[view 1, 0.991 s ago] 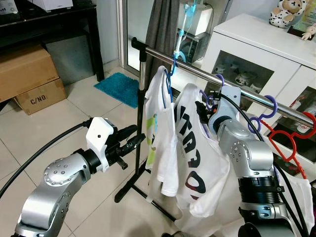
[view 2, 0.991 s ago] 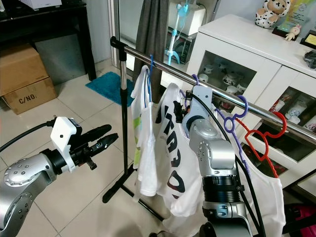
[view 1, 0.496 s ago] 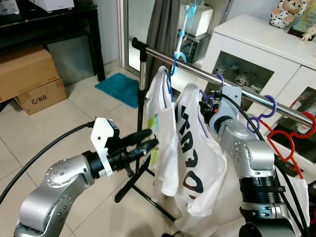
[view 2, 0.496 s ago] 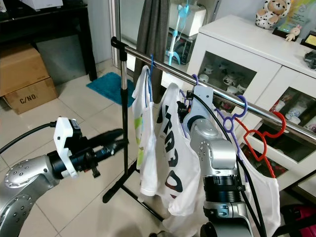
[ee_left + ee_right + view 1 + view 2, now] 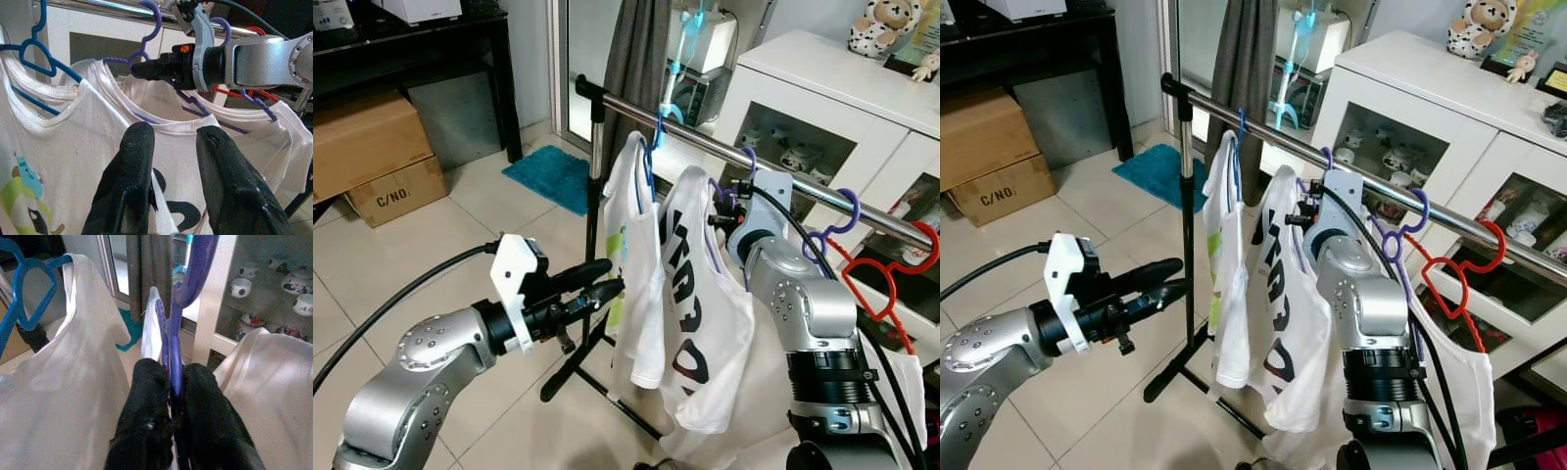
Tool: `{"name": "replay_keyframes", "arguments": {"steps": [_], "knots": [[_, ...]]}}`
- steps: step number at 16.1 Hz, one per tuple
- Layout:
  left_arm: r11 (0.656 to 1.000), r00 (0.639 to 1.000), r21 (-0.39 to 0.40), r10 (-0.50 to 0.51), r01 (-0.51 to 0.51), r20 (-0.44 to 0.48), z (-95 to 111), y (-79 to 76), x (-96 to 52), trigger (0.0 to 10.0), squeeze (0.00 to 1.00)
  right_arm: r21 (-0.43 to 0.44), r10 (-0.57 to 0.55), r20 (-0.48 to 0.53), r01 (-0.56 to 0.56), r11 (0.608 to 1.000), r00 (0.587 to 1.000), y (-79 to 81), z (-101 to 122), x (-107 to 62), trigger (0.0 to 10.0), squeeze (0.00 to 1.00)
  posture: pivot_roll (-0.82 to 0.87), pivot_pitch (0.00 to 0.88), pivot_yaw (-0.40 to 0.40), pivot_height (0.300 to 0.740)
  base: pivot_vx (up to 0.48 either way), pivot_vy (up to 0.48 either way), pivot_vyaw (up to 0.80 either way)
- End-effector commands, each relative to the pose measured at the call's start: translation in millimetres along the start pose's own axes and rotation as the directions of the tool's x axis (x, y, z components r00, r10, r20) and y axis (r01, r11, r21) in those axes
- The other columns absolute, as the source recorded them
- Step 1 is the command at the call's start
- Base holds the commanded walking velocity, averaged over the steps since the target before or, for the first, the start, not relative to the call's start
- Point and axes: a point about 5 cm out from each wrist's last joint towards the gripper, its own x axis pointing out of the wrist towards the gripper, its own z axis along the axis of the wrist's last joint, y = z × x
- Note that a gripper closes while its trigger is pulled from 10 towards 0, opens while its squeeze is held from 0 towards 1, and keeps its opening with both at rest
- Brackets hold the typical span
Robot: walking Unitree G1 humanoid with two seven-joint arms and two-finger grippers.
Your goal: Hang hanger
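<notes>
Hanger point(image 5: 172, 352) pinched in right tool point(image 5: 171, 382) | left tool point(image 5: 171, 147) parted, beside shirt point(image 5: 73, 161)

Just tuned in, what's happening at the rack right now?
The robot is hanging a shirt on the rail. The right gripper is shut on the purple hanger carrying the lettered white shirt, holding it up at the rail beside the shirt on the blue hanger. The left gripper is open, reaching toward the shirts from the side without touching them.
</notes>
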Motion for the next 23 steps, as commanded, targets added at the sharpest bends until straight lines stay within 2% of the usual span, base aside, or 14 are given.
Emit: {"name": "replay_keyframes", "arguments": {"steps": [1,8,10,12,14,15,17,18,21,23], "knots": [[1.0,1.0,0.014,-0.005,0.005,0.004,4.3,-0.4,1.2,10.0,0.0,0.006,-0.013,0.021,0.013,1.0,1.0,-2.3,5.7,-0.1,0.0,0.0,0.05,0.0,-0.118,0.74,0.0,0.0,0.0],[0.998,0.999,0.037,0.047,-0.047,-0.001,4.9,2.0,-1.3,10.0,0.0,-0.003,0.001,0.008,-0.001,1.0,1.0,5.7,-1.2,2.4,0.0,0.0,0.07,0.0,-0.127,0.74,0.0,0.0,0.0],[0.995,0.996,0.048,0.089,-0.09,0.012,6.4,3.9,-3.0,10.0,0.0,-0.01,0.009,0.022,-0.009,1.0,1.0,7.8,0.2,0.4,0.0,0.0,0.07,0.0,-0.132,0.74,0.0,0.0,0.0],[0.965,0.966,0.089,0.253,-0.248,-0.046,-0.8,17.5,-2.7,10.0,0.0,0.022,0.003,0.153,-0.007,1.0,0.988,4.5,14.5,-9.4,0.0,0.0,0.06,0.0,-0.128,0.74,0.0,0.0,0.0],[0.935,0.939,0.092,0.345,-0.343,-0.005,0.6,22.7,-2.2,10.0,0.0,0.034,0.003,0.217,-0.011,0.999,0.976,0.6,16.0,-22.1,0.0,0.0,0.06,0.0,-0.132,0.74,0.0,0.0,0.0],[0.93,0.934,0.096,0.356,-0.354,-0.003,0.7,22.9,-2.2,10.0,0.0,0.036,0.004,0.224,-0.012,0.999,0.975,-0.1,15.0,-24.7,0.0,0.0,0.06,0.0,-0.132,0.74,0.0,0.0,0.0],[0.92,0.923,0.078,0.385,-0.383,-0.007,-4.3,21.4,-0.5,10.0,0.0,0.005,0.076,0.239,-0.08,0.997,0.968,6.8,2.7,-40.8,0.0,0.0,0.06,0.0,-0.131,0.74,0.0,0.0,0.0],[0.918,0.921,0.072,0.39,-0.389,-0.005,-5.0,20.9,0.7,10.0,0.0,0.019,0.089,0.233,-0.096,0.995,0.968,9.0,-2.7,-45.6,0.0,0.0,0.06,0.0,-0.131,0.74,0.0,0.0,0.0],[0.912,0.914,0.072,0.406,-0.405,-0.004,-6.1,20.6,0.2,10.0,0.0,0.062,0.081,0.219,-0.097,0.993,0.972,6.9,-10.2,-50.6,0.0,0.0,0.06,0.0,-0.124,0.74,0.0,0.0,0.0],[0.911,0.913,0.073,0.407,-0.406,-0.007,-6.4,21.3,0.1,10.0,0.0,0.049,0.125,0.194,-0.136,0.989,0.973,6.8,-14.5,-52.2,0.0,0.0,0.06,0.0,-0.119,0.74,-0.317,0.0,0.0]]}}
